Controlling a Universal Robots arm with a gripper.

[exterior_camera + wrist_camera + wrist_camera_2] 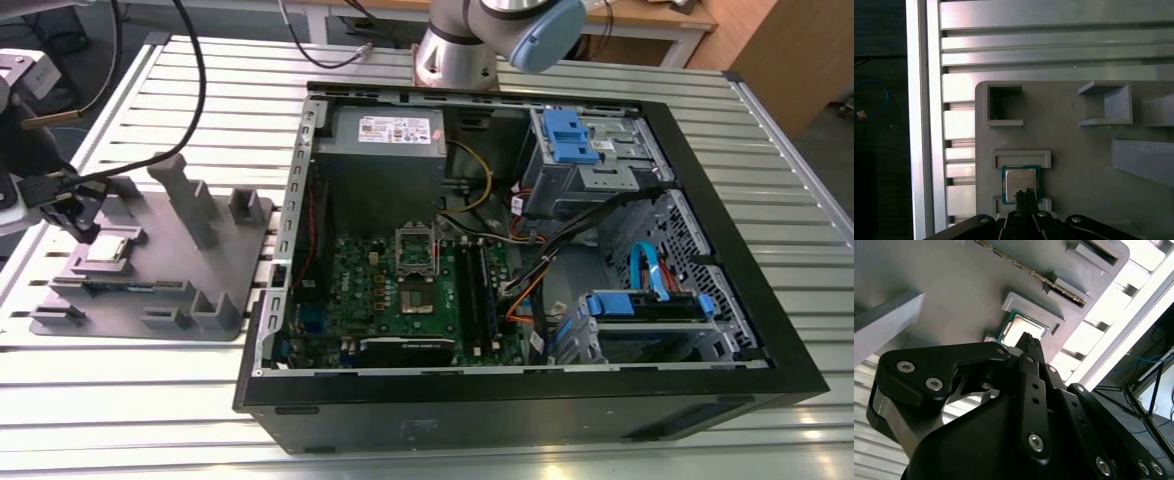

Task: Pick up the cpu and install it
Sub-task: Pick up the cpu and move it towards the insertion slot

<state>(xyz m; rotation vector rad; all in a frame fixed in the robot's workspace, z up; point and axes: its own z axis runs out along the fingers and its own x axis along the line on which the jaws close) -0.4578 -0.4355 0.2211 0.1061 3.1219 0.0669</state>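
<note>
We see our pincer (1024, 193) with its tips pressed together, gripping nothing, right over the cpu (1021, 180). The cpu lies flat in its recess on the grey tray (1079, 165). The tray rests on the slatted tabletop (134, 390). Farther toward the exterior view's right stands the open computer case (534, 410).

Premises: a robotics laboratory or assembly workshop. Evidence: silver slatted aluminium worktable (134, 400); grey moulded plastic fixture tray with upright posts (160, 252) directly beneath the black fingers (1030, 200); open black desktop computer case (534, 410), green circuit board (387, 300) exposed, well apart from those fingers; grey-and-blue robot arm joint (467, 50) standing behind the case; pale wooden bench (654, 15) and loose black cables (200, 80) beyond.
</note>
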